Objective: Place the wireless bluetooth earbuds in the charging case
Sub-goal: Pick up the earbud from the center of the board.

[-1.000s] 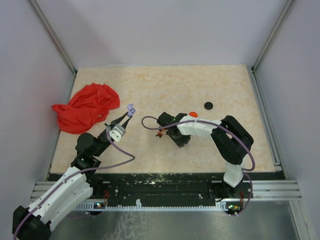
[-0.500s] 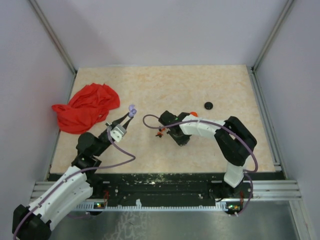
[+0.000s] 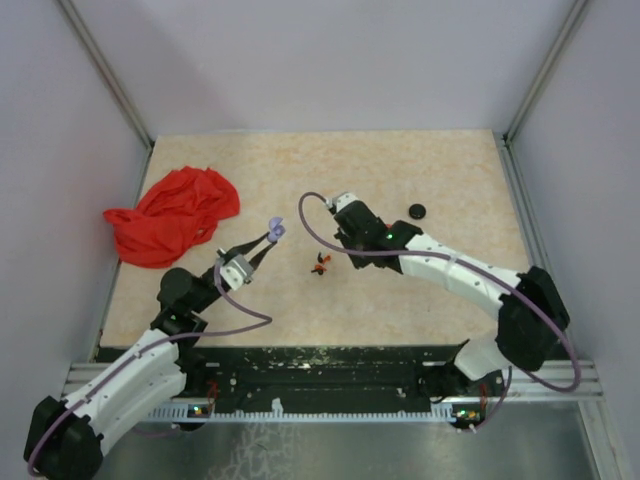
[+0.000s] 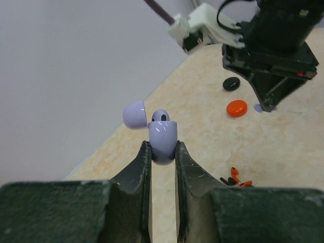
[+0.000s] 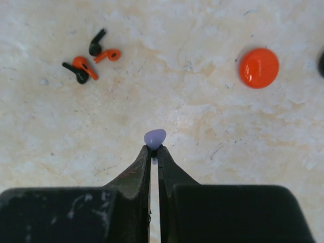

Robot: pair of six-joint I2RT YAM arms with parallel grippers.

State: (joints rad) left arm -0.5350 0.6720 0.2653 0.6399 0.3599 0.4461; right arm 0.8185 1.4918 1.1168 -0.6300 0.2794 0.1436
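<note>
My left gripper (image 3: 272, 233) is shut on a lavender charging case (image 4: 162, 136), held above the table with its lid (image 4: 134, 114) open. One lavender earbud (image 4: 161, 116) sits in it. My right gripper (image 5: 154, 148) is shut on a second small lavender earbud (image 5: 155, 137), held above the table right of the case. It also shows in the left wrist view (image 4: 263, 104). Tiny reddish-orange and black bits (image 5: 88, 58) lie loose on the table between the grippers (image 3: 320, 264).
A round orange disc (image 5: 258, 68) lies on the table under the right arm. A round black disc (image 3: 417, 210) lies further right. A crumpled red cloth (image 3: 172, 215) sits at the far left. Walls enclose the table.
My right gripper has risen from beside the reddish-orange and black bits and moved forward, with the lavender earbud in it. My left gripper has moved a little right and back with the case.
</note>
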